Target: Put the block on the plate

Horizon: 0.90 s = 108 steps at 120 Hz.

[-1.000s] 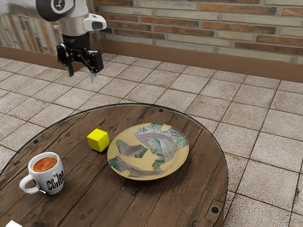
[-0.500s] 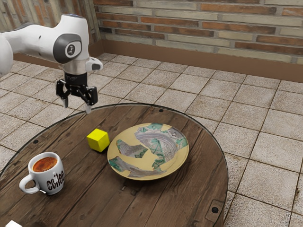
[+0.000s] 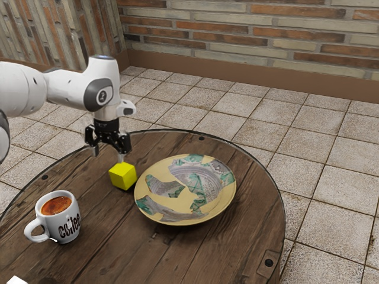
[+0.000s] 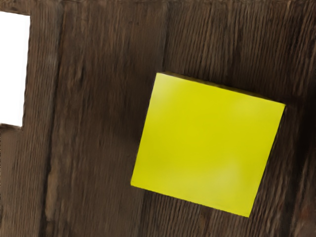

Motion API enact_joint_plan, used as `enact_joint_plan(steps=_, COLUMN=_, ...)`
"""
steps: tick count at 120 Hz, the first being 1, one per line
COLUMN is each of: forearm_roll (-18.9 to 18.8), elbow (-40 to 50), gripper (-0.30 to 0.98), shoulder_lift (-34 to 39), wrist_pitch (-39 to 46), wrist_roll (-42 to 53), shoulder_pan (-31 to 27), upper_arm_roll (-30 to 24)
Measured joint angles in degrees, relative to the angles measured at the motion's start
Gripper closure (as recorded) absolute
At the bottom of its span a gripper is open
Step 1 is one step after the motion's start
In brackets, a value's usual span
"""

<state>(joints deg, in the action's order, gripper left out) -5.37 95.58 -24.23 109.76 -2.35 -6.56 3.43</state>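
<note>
Brick in rust, grey and cream makes up the wall [image 3: 260,35], in long, rough courses above a floor [image 3: 314,148] of speckled square tiles. A round counter [image 3: 118,242] of dark, grainy planks has a thin rim and dark studs near its edge. Over its far edge, toward the exterior view's left, reaches the smooth white arm [image 3: 68,89]. The plate [image 3: 225,204] is round and shallow, cream with green and grey patterned patches, set toward the counter's far edge on the exterior view's right. The black hand [image 3: 109,155] is open, its two fingers apart, close above the block. Near the counter's edge on the exterior view's left, a glossy white mug [image 3: 70,222], lettered in black, holds orange-brown coffee [image 3: 57,205] with a mottled surface. The block [image 4: 207,145], a smooth yellow cube with crisp edges, rests on the wood just beside the plate.
</note>
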Motion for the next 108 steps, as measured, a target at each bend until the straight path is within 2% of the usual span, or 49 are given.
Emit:
enact_joint_plan(steps=41, forearm_roll=2.4, elbow=-7.6, gripper=0.00, shoulder_lift=-7.7, wrist_pitch=3.4, wrist_roll=2.1, shoulder_pan=-0.2, upper_arm_roll=-0.8)
enact_joint_plan(steps=94, forearm_roll=3.3, elbow=-3.3, gripper=0.00, shoulder_lift=-9.9, wrist_pitch=6.9, wrist_roll=3.4, shoulder_pan=-1.0, upper_arm_roll=-1.1)
enact_joint_plan(steps=108, forearm_roll=3.6, elbow=-3.3, gripper=0.06, shoulder_lift=-10.3, wrist_pitch=7.3, wrist_roll=3.6, shoulder_pan=-1.0, upper_arm_roll=-1.1)
